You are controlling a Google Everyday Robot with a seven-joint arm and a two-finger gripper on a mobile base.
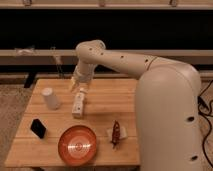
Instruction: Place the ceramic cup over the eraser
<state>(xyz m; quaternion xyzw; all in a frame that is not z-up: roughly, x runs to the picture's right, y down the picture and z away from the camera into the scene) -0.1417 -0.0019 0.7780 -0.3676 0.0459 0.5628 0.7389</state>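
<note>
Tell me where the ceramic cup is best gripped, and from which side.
Probably across the side wall of the ceramic cup, near its upper end, coming from above. It stands on end with free space all round and looks narrower at the top. The gripper hangs to its right, close to the white box.

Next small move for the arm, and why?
Probably shift the pincer sideways to the ceramic cup. The pincer sits over the white box mid-table, the cup stands off to its side, ungrasped, and the eraser lies apart from the cup.
</note>
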